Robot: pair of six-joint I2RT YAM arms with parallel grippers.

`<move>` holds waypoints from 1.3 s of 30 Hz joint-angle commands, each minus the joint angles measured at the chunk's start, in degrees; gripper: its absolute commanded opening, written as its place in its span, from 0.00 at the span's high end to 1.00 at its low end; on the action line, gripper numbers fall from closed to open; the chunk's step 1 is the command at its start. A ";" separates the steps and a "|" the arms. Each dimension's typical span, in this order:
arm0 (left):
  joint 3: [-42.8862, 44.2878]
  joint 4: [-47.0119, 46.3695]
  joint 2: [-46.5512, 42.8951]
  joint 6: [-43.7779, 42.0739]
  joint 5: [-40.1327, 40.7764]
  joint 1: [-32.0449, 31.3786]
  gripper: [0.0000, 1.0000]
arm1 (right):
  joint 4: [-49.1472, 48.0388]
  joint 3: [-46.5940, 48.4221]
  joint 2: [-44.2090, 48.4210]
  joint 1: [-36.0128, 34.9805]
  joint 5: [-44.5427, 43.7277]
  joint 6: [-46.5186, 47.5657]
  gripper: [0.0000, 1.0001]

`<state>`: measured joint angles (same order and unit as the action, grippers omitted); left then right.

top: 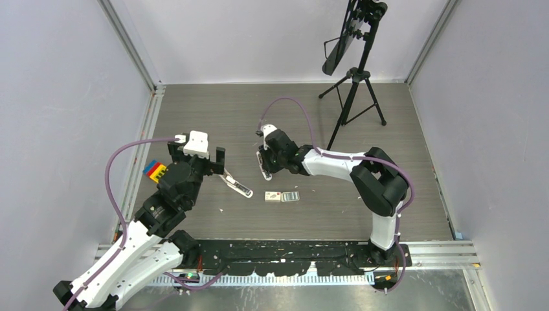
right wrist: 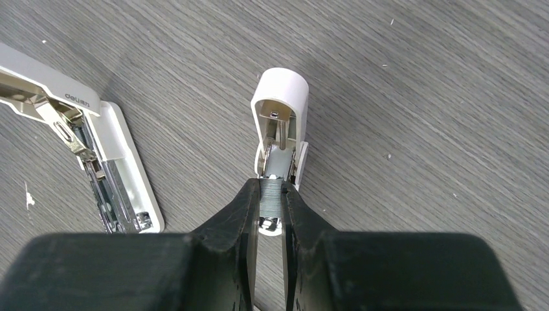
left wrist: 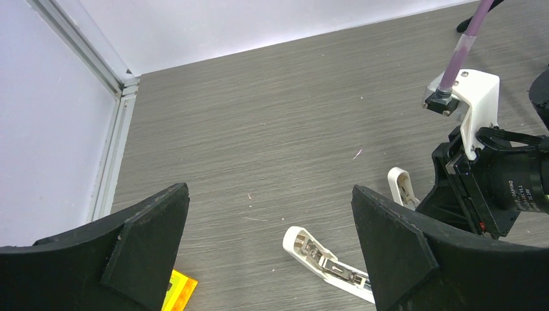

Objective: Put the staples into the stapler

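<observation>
- The stapler [top: 237, 186] lies flipped open on the counter [top: 213, 110], white lid flat and silver channel bared. Everything else gets placed from it.
- The left claw [left wrist: 270, 194] hangs just left of the stapler and above it, fingers spread wide with nothing between them. In its wrist view the stapler's rounded end shows low between the 2 fingers.
- The right claw [right wrist: 272, 192] is just right of the stapler, fingers pressed almost together, pinching a ridged grey strip of staples [right wrist: 272, 197].
- Right under that strip lies a short stapler [right wrist: 280, 103], open too. It is beside the stapler but apart from it.
- The strip's end sits over the short stapler's front. Whether it touches, I cannot tell.
- The box [top: 273, 196], white with red, lies on the counter right of the stapler's near end.
- Its grey tray [top: 291, 196] lies just beside the box, on the side away from the stapler.
- A red, yellow and blue block [top: 154, 170] sits well left of the stapler, beyond the left claw.
</observation>
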<state>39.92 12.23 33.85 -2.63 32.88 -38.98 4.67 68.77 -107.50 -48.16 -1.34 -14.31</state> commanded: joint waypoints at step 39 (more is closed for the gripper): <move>-0.02 -3.37 -1.11 -0.22 -0.16 -0.05 0.01 | -4.13 -0.82 1.75 -0.32 -0.26 -1.03 0.83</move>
<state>39.92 12.23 33.34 -2.63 32.88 -38.98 2.96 68.01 -108.84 -48.16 0.95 -16.32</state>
